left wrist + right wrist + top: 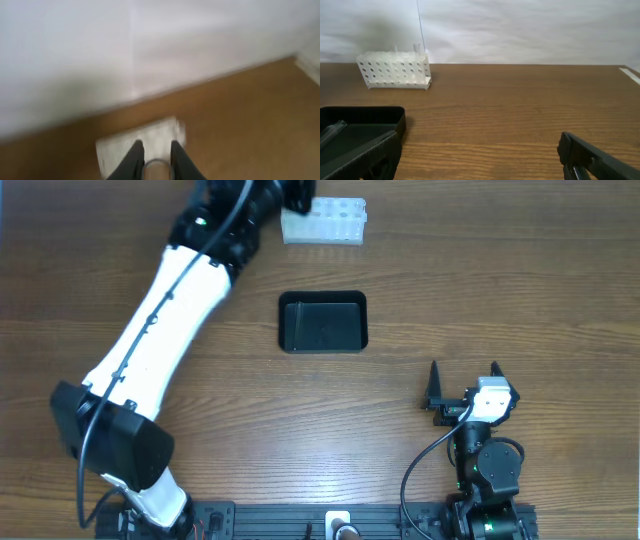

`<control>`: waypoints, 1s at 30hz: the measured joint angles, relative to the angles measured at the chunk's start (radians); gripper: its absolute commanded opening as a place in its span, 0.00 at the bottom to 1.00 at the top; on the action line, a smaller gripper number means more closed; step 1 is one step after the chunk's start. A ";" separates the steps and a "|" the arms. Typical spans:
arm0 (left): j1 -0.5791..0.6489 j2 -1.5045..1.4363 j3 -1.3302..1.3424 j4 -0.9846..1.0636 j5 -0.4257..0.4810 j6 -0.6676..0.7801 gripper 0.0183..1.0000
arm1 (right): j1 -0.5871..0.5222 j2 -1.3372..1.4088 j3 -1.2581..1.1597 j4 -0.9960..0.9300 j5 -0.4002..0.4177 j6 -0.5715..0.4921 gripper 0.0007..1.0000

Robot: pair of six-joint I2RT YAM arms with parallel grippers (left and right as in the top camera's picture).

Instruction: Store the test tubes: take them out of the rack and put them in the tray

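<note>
Top view showed the left arm, white-shelled with black joints, stretched diagonally from its base to the white perforated plastic rack (325, 222) at the far edge of the brown wooden table (520, 290). Left wrist view put the left gripper (156, 146) well above that rack. Its 2 black fingers were drawn close on what looked like a clear glass test tube (157, 169), so I judged it clamped on that tube, with extraction already done. The next move called for a carry to the black rectangular plastic tray (284, 322) near the table's middle, where 1 other clear tube (332, 131) lay. The right gripper (464, 370) sat to the right of the tray, jaws spread, holding nothing.
</note>
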 measured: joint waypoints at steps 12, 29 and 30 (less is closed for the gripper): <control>-0.093 0.008 -0.420 0.125 -0.229 -0.283 0.08 | 0.000 0.000 0.000 0.000 0.000 0.000 0.99; -0.119 0.117 -0.523 0.230 -0.258 -0.324 0.09 | 0.000 0.000 0.000 0.000 0.000 0.000 0.99; -0.124 0.121 -0.523 0.230 -0.258 -0.324 0.09 | 0.000 0.000 0.000 0.000 0.000 0.000 0.99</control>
